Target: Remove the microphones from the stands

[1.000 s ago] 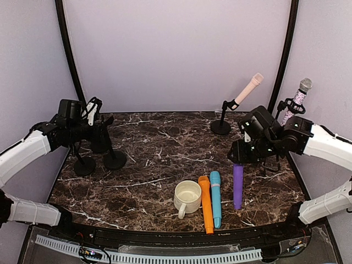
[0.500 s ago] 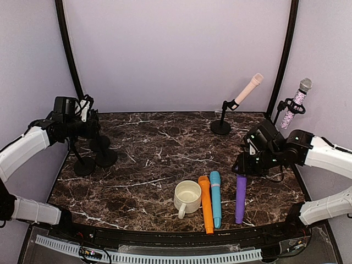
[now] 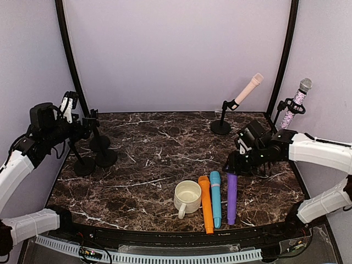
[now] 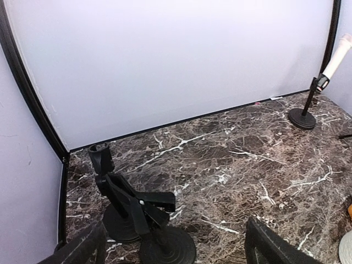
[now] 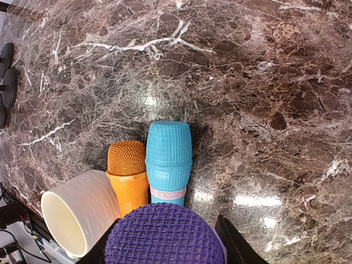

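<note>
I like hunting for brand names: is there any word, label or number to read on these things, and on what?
Light-blue plastic microphone, on its pink band: pale letters, too blurred to read.
Nothing else in the three views shows any writing.

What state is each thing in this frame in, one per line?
Left gripper: open, empty.
Right gripper: shut on purple microphone.
Pink microphone: clipped in back stand.
Glitter microphone: clipped in right stand.
Orange microphone: lying on table.
Blue microphone: lying on table.
Cup: upright, empty.
Left stands: empty.
</note>
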Action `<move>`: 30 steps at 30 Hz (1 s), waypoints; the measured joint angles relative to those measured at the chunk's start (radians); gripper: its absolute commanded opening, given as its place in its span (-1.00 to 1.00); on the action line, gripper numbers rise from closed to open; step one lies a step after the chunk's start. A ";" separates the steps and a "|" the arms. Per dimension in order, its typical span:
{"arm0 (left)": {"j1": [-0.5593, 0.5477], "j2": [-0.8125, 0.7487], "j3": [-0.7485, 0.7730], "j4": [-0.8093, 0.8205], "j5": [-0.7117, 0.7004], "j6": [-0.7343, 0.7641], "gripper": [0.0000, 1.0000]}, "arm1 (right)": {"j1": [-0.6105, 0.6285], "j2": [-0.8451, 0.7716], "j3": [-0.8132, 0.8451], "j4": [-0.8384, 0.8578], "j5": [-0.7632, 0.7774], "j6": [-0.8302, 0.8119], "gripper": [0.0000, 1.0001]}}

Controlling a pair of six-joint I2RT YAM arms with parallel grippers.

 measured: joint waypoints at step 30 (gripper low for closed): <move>0.000 -0.071 -0.090 0.059 0.085 -0.004 0.78 | -0.044 0.232 -0.166 0.337 -0.016 0.204 0.41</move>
